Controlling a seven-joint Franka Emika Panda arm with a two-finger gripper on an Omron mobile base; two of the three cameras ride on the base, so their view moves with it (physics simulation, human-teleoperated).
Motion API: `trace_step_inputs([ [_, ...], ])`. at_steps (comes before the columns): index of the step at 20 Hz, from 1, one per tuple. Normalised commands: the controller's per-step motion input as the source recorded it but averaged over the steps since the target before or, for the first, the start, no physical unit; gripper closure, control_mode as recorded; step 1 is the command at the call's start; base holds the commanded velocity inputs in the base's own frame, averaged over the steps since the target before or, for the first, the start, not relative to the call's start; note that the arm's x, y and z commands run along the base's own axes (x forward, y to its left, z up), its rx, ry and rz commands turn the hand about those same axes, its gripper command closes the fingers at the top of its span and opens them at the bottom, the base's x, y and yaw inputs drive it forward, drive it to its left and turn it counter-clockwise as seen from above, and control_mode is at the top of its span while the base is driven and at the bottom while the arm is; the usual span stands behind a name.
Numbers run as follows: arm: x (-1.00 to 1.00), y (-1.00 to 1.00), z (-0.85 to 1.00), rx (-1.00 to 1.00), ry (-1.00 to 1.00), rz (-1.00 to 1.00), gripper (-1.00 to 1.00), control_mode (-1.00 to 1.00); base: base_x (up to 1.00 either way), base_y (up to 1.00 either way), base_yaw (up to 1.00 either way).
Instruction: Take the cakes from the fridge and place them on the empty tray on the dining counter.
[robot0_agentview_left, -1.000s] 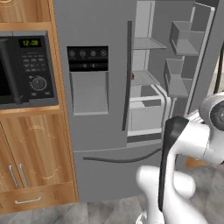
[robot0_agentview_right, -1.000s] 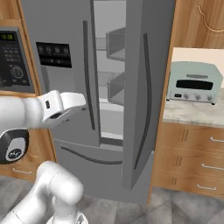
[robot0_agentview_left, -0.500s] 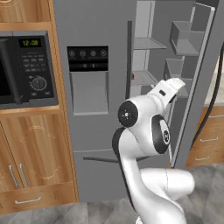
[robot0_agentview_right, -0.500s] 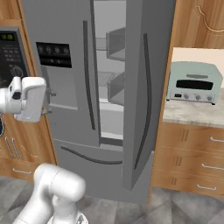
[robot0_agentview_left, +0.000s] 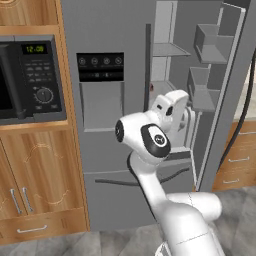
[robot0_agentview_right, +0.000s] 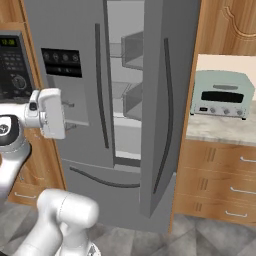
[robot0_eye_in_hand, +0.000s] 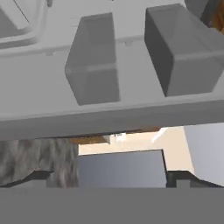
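The gripper (robot0_eye_in_hand: 107, 177) is standing with its jaws spread wide and nothing between them; in the hand view the two dark fingertips (robot0_eye_in_hand: 37, 177) are sitting far apart at the lower edge, with bare space between. Just ahead of the gripper the fridge (robot0_agentview_left: 165, 65) is standing with its right door swung open, and the hand is pointing sideways at that door's inner face, roughly level with the middle shelves. Straight beyond the fingertips two grey door bins (robot0_eye_in_hand: 94, 61) are showing side by side on the inner face of the open door, and past them a strip of tan and grey floor is showing. In the left base view the hand is hanging in front of the grey inner shelves (robot0_agentview_left: 170, 50), with a small red speck just beside it at the shelf edge; too small to tell whether it is one of the cakes. To the gripper's left, the black dispenser panel (robot0_agentview_left: 100, 67) and the microwave (robot0_agentview_left: 30, 82) are sitting well apart from it; a pale green toaster oven (robot0_agentview_right: 220, 95) is standing far off to the right on a side counter (robot0_agentview_right: 215, 131).
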Motion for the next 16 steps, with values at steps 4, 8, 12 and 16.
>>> trace_step_inputs([
  [4, 0.46, -0.32, 0.0, 0.0, 0.15, -0.02, -1.0, -1.0, 0.0, 0.0, 0.0],
  [8, 0.12, -0.53, 0.0, 0.01, 0.11, 0.0, -1.0, -1.0, 0.0, 0.0, 0.0],
  [12, 0.43, -0.36, -0.11, 0.0, 0.13, 0.0, -1.0, -1.0, 0.0, 0.0, 0.0],
  [16, 0.69, -0.23, -0.13, 0.0, 0.14, 0.0, -1.0, -1.0, 0.0, 0.0, 0.0],
])
